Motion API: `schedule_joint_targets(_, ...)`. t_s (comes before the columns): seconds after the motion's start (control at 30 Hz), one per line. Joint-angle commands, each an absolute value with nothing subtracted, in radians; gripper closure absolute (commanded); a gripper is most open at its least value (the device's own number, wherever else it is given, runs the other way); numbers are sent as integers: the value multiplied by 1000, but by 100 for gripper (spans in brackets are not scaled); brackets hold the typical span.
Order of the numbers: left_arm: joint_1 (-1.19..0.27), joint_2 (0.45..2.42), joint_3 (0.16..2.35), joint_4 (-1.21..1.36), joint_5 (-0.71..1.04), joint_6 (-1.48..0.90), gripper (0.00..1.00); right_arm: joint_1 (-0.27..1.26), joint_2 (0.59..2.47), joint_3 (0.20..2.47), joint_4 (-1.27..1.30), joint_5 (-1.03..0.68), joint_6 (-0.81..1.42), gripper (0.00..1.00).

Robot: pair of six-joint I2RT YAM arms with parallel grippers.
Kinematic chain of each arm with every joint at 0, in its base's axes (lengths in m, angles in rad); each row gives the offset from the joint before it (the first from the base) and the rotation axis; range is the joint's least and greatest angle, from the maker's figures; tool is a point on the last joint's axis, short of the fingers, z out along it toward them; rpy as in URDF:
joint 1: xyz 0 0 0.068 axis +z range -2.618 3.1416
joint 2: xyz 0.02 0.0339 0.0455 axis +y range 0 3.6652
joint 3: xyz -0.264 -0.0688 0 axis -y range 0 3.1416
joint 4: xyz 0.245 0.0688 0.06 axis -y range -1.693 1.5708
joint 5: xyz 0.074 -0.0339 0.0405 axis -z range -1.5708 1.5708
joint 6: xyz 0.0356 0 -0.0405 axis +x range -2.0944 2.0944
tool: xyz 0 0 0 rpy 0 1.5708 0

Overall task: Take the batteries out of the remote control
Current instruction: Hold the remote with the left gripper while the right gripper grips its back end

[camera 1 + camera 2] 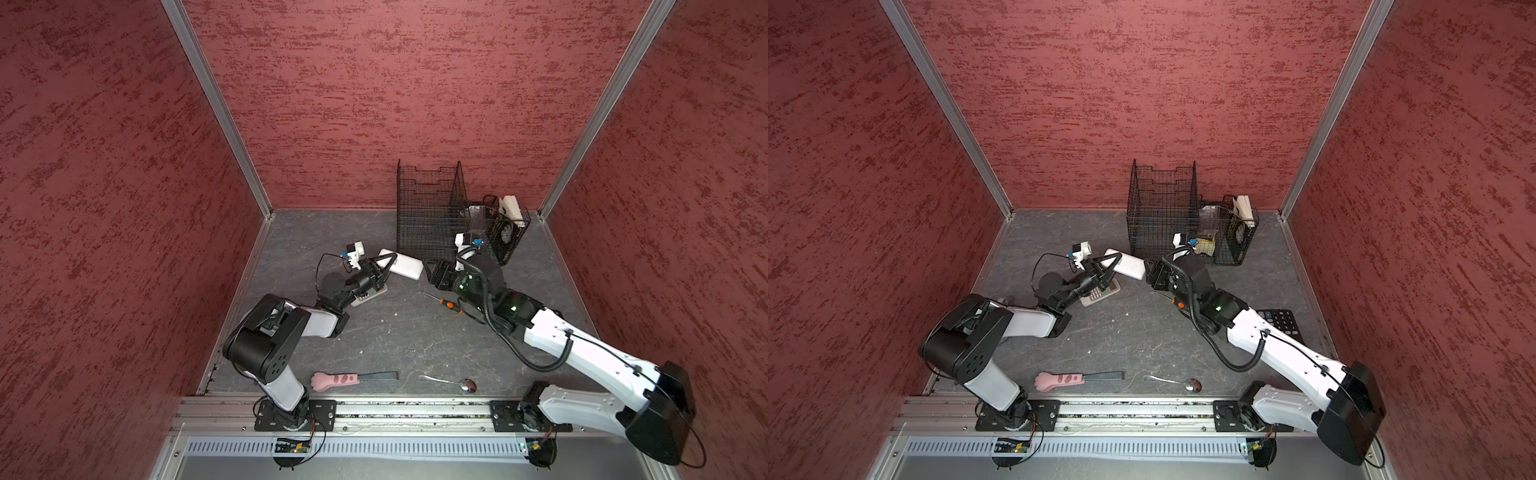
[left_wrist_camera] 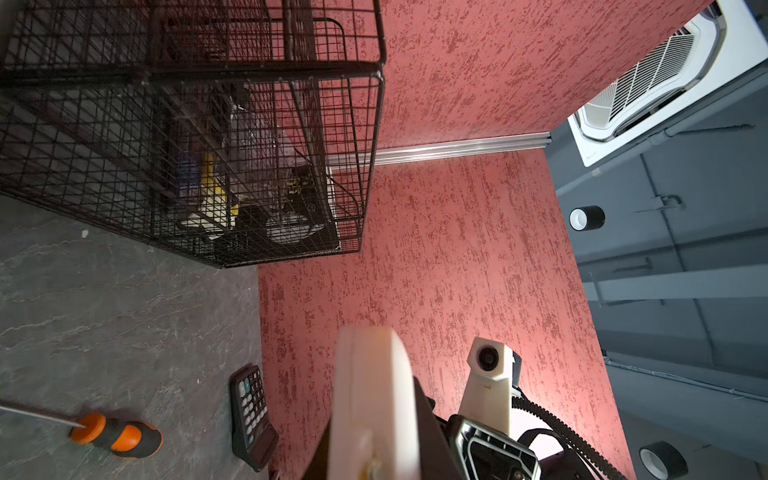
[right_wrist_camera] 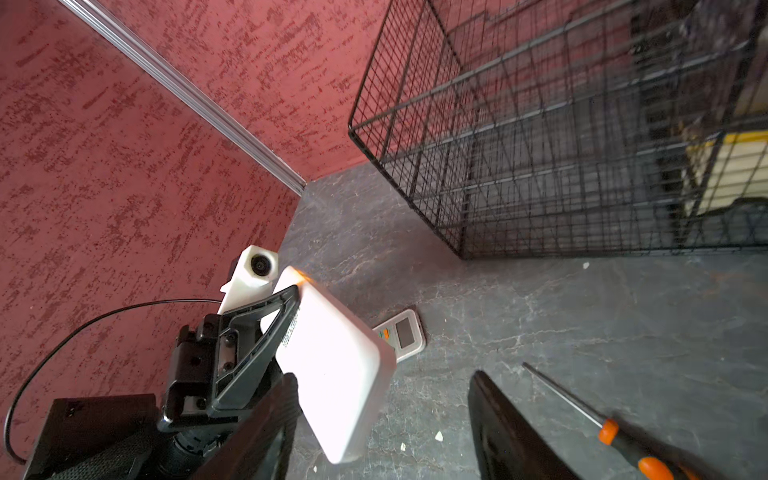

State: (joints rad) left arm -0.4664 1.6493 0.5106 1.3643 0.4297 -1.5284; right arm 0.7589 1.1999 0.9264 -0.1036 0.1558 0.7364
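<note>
1. Remote control, a white rounded-rectangular plastic slab (image 1: 405, 266), is raised off the dark grey stone-patterned tabletop (image 1: 374, 340) in both top views. The left gripper (image 1: 388, 259) is clamped on one end. The right gripper (image 1: 430, 272) is open near the other end, just in front of a black wire-mesh basket (image 1: 428, 208).
2. Left wrist view: the slab (image 2: 370, 399) is seen edge-on. An orange-and-black-handled screwdriver (image 2: 116, 436) and a black calculator (image 2: 251, 415) lie on the tabletop.
3. Right wrist view: the right jaws stand apart on either side of the slab's free end; contact cannot be told. A smaller white handset with a screen (image 3: 401, 334) lies beneath. No batteries are visible.
</note>
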Motion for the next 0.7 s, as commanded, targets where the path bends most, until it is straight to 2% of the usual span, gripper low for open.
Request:
schedule_joint_targets(0.0,-488,1646,489,1414,345,-1507,100,755,1229,939,-41,105,810,37)
schedule_joint_targets(0.67,-496,1658,500,1414,325,-1500,100,755,1331,952,14,26,849,45)
